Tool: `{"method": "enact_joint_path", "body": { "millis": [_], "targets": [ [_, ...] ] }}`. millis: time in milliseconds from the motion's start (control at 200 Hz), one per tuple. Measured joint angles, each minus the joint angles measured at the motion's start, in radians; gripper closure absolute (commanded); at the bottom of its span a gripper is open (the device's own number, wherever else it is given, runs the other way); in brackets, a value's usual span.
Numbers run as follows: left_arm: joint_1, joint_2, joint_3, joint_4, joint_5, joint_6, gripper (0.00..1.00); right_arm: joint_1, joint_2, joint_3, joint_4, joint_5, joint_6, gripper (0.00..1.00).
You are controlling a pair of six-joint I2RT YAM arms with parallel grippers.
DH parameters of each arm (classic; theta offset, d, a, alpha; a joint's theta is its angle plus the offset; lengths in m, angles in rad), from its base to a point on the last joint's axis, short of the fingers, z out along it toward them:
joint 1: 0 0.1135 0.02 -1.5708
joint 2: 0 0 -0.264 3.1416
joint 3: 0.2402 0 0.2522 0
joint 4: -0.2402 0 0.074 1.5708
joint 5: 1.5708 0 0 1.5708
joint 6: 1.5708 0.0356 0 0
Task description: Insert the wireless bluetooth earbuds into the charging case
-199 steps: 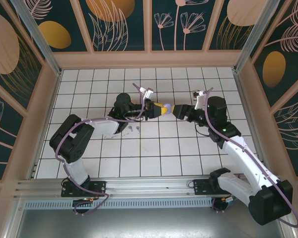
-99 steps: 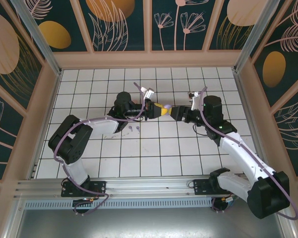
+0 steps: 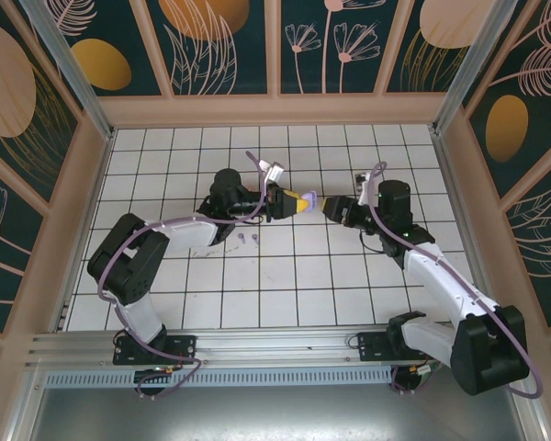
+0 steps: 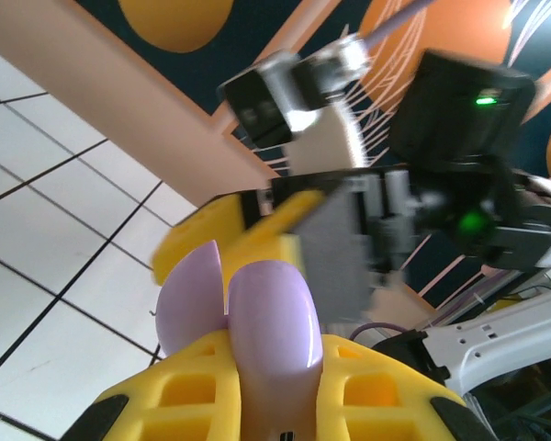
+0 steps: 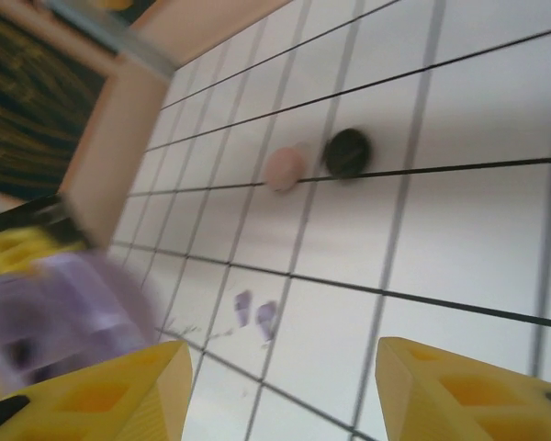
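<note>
Earbuds: two lilac earbuds (image 3: 247, 237) lie side by side on the tiled bench (image 3: 257, 294), near the left arm and not yet in any case.
Charging case: the lilac charging case (image 4: 257, 308) hangs above the bench's middle, between the two arms.
Left gripper (image 3: 296, 203): clamped on the case, offering it to the right.
Right gripper (image 3: 329, 206): jaws apart and empty. Over the last second it has drawn back from the case, and its tips now stand just clear of it.
Meaning: probably a bid to work the lid, so the earbuds must wait.
Beyond: a pink case (image 5: 283, 168) and a black case (image 5: 347, 152) rest just beside each other.
</note>
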State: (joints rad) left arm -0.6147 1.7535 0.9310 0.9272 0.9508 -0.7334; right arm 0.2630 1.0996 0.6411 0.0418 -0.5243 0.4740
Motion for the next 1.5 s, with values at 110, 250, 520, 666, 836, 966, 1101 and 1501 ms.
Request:
{"method": "enact_joint_path", "body": {
  "millis": [110,250,520,666,836,966,1101,1501],
  "targets": [
    [-0.001,-0.046,-0.004,0.009,0.010,0.000,1.00,-0.036,0.002,-0.019,0.000,0.004,0.019,0.44],
    [-0.001,-0.064,-0.010,0.020,0.010,0.000,1.00,-0.037,-0.038,-0.019,0.000,-0.013,0.034,0.43],
    [-0.001,-0.064,-0.016,0.020,0.010,0.000,1.00,-0.015,-0.124,-0.020,0.056,-0.158,0.059,0.46],
    [-0.001,-0.063,-0.016,0.052,0.010,-0.019,1.00,0.022,-0.124,-0.020,0.076,-0.192,0.060,0.52],
    [-0.001,-0.055,-0.016,0.084,0.010,-0.038,1.00,0.043,-0.105,-0.019,0.090,-0.196,0.060,0.55],
    [-0.001,-0.055,-0.016,0.091,0.010,-0.046,1.00,0.054,-0.077,-0.006,0.090,-0.195,0.060,0.55],
    [-0.001,-0.055,-0.016,0.094,0.010,-0.047,1.00,0.066,-0.064,0.019,0.091,-0.195,0.060,0.57],
    [-0.001,-0.055,-0.016,0.095,0.011,-0.057,1.00,0.073,-0.047,0.052,0.091,-0.176,0.060,0.63]
  ]
}}
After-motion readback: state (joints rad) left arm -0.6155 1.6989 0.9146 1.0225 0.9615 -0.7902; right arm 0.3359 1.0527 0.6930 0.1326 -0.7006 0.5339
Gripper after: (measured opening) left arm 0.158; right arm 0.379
